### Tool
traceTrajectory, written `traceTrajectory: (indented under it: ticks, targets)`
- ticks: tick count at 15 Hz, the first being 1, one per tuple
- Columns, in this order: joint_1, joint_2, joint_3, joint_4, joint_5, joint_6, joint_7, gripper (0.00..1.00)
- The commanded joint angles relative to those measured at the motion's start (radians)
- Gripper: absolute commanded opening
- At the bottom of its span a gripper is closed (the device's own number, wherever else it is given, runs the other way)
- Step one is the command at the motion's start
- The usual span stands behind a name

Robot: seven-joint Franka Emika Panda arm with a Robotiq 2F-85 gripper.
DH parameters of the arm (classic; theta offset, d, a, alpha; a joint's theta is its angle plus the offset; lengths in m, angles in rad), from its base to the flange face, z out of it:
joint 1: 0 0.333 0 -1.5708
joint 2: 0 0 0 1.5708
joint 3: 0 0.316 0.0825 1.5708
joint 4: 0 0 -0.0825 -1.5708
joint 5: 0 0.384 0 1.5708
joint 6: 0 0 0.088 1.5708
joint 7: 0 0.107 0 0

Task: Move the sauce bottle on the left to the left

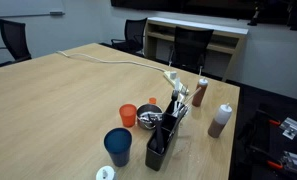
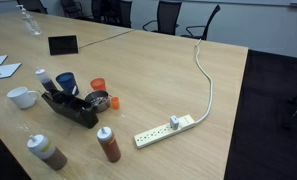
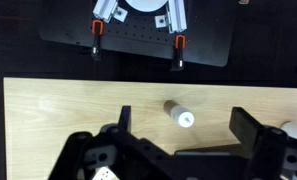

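The sauce bottle, dark brown with a rounded white cap, stands near the table edge in both exterior views (image 1: 221,120) (image 2: 46,152). A slimmer reddish-orange bottle with a white tip (image 1: 201,92) (image 2: 108,145) stands beside it. My gripper (image 3: 185,113) is open and empty, high above the table, and shows at the top right edge of the first exterior view. In the wrist view a brown bottle with a white top (image 3: 178,114) stands below, between the two fingers. I cannot tell which bottle it is.
A black caddy with utensils (image 1: 166,135) (image 2: 73,106), a blue cup (image 1: 118,146), an orange cup (image 1: 128,116), a metal tin (image 2: 100,100) and a white cup (image 2: 21,96) stand close by. A power strip (image 2: 168,128) lies with its cable. The white robot base (image 3: 138,40) is clamped to a dark stand beside the table.
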Motion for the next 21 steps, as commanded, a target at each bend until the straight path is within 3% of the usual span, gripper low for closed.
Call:
traceTrajectory:
  ticks: [1, 11, 15, 19, 21]
  targets:
    - [-0.015, 0.002, 0.011, 0.002, 0.006, -0.002, -0.007, 1.0]
    - [-0.015, 0.0, 0.02, -0.007, 0.005, 0.013, 0.0, 1.0]
    - [-0.007, -0.04, 0.035, -0.134, 0.05, 0.175, 0.008, 1.0]
    - [0.007, -0.074, 0.077, -0.287, 0.029, 0.366, 0.004, 1.0]
    - [0.02, -0.088, 0.099, -0.335, 0.021, 0.408, 0.006, 1.0]
